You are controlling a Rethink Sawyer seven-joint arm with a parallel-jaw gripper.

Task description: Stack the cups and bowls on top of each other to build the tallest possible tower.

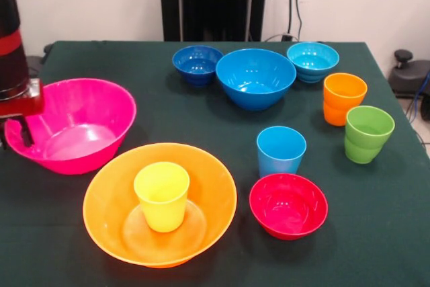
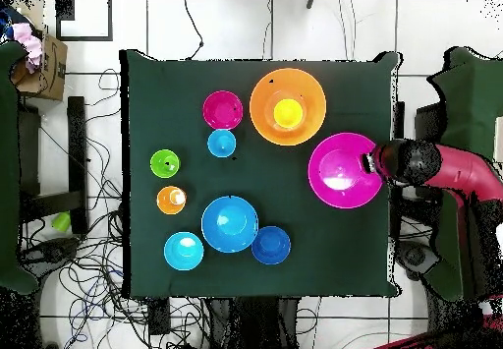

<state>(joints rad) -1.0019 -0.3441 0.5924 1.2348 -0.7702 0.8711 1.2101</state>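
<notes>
My gripper [image 1: 17, 132] is at the table's left edge, partly open at the near-left rim of the large pink bowl [image 1: 80, 126], which tilts slightly. In the overhead view the gripper [image 2: 371, 163] is at the pink bowl's [image 2: 339, 173] right rim. The yellow cup [image 1: 161, 196] stands upright inside the large orange bowl [image 1: 201, 193] at the front. The light-blue cup [image 1: 281, 151] stands alone beside the small red bowl [image 1: 289, 205].
At the back stand the small dark blue bowl [image 1: 197, 64], medium blue bowl [image 1: 255, 77] and small cyan bowl [image 1: 313, 60]. The orange cup [image 1: 344, 99] and green cup [image 1: 368, 134] stand at the right. The robot's pedestal [image 1: 213, 1] is off the table's left side.
</notes>
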